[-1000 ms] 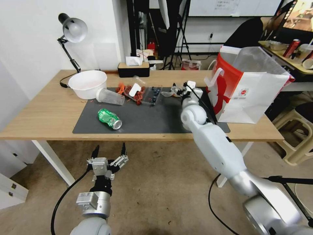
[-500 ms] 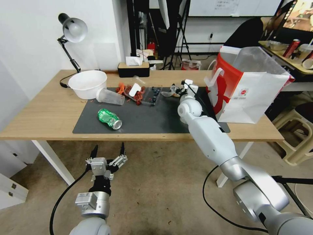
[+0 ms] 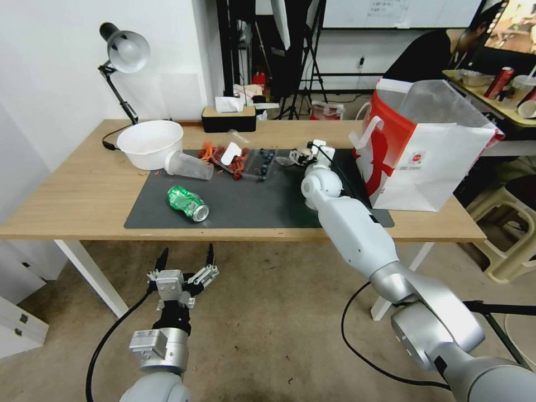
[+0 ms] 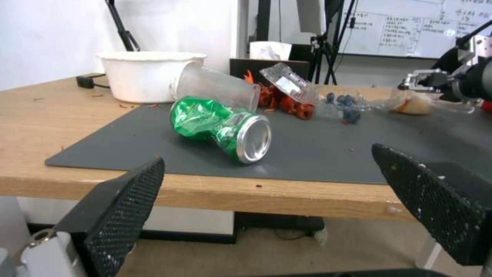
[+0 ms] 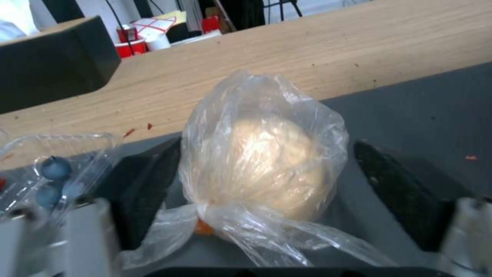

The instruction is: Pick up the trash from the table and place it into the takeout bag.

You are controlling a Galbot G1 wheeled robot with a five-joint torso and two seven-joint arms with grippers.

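Right tool (image 5: 266,181) is over the far part of the desk's dark mat (image 3: 262,204), fingers (image 5: 399,184) spread wide on either side of the clear-wrapped beige lump (image 5: 266,165), not closed on it. The takeout bag (image 3: 430,162) stands upright just beside this tool, on its right. Green soda can (image 3: 188,202) and clear plastic cup (image 3: 188,165) lie close together, to its left. Left tool (image 3: 186,268) hangs open in front of the desk (image 3: 84,190) edge, empty.

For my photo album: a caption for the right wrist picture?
Open right gripper straddling a plastic-wrapped beige lump on the dark mat.
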